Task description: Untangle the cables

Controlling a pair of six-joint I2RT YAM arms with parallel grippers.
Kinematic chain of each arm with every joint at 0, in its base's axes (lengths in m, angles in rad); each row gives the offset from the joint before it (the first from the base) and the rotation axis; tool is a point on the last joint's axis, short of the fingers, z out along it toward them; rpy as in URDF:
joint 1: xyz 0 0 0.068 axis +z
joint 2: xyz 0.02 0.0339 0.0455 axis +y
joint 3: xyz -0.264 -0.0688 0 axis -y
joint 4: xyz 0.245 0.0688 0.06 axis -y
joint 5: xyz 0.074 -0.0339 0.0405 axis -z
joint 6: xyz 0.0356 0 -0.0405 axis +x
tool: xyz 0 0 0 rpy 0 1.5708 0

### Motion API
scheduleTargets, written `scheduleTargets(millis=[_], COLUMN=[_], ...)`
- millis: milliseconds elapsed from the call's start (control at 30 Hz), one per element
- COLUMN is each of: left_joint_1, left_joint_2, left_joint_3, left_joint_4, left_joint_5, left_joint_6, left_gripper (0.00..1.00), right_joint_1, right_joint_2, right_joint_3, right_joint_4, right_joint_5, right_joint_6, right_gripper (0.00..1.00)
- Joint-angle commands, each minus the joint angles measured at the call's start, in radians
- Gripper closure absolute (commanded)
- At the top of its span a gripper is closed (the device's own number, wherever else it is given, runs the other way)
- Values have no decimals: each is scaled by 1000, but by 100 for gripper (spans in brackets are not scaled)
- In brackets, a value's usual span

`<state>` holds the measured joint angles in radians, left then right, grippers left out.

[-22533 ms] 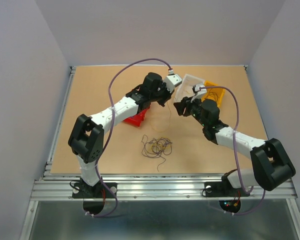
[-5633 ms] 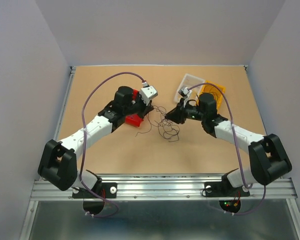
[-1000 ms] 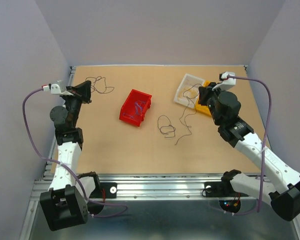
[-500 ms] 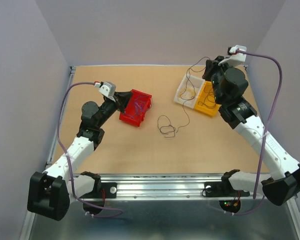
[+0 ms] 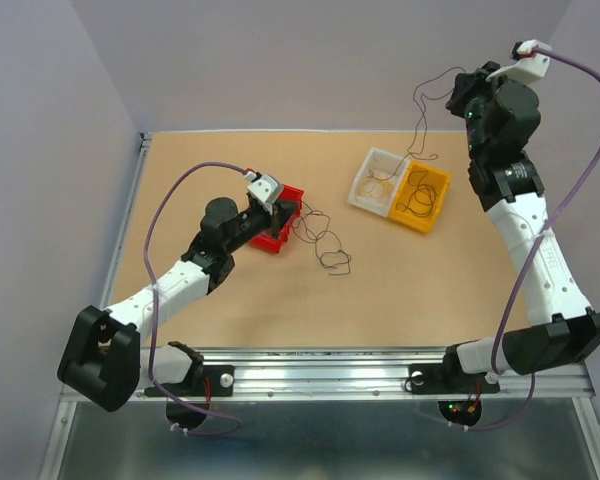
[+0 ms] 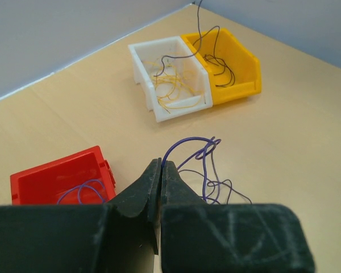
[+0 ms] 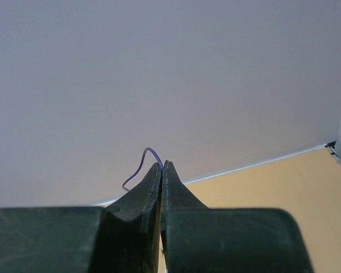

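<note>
My left gripper (image 5: 293,213) hovers over the right end of the red bin (image 5: 272,240), shut on a thin blue-purple cable (image 6: 184,145). That cable trails right into loose loops on the table (image 5: 327,247). Blue-purple wire also lies inside the red bin (image 6: 79,190). My right gripper (image 5: 454,96) is raised high at the back right, shut on a dark thin cable (image 5: 418,125). This cable hangs down into the white bin (image 5: 436,183). Long strands of it (image 7: 137,166) hang from the closed tips (image 7: 162,165). The left tips (image 6: 161,164) show no gap.
A white bin (image 5: 363,191) with yellow-tan wires stands joined to the yellow bin at the back right. The red bin sits left of centre. The thick lilac arm cables (image 5: 170,205) arch over both arms. Grey walls close off the table's back and sides.
The left gripper has swung from the far left to over the red bin with its blue-purple cable. The right arm has risen higher and farther back, lifting the dark cable off the table.
</note>
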<state>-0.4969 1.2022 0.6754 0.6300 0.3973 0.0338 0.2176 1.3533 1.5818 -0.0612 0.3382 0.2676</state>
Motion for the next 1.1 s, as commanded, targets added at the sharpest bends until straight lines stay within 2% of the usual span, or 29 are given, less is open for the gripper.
scheduleTargets(millis=[0,133,567,867,1067], left_joint_1=[-29,-35,-45,-49,-54], left_joint_2=[14,26,33,30,31], left_joint_3=[55,62,66,66,67], left_joint_4=[13,7,-4,-9,-10], left_joint_5=[-37,-49,-58,-63,-61], left_joint_6=[61,72,81,84,86], left_gripper=[100,100,100,100,100], right_joint_1=[-102,-144,-202,-257,-297], right_joint_2=[64,122,110,116,113], right_joint_3=[145,242,325,276,167], right_joint_4=[-37,-54,-60,-65,-48], right_joint_5=[-154,-209,-176,-226,-265], right_joint_6=[88,113,124,168,209], right_gripper=[99,99,99,100,99])
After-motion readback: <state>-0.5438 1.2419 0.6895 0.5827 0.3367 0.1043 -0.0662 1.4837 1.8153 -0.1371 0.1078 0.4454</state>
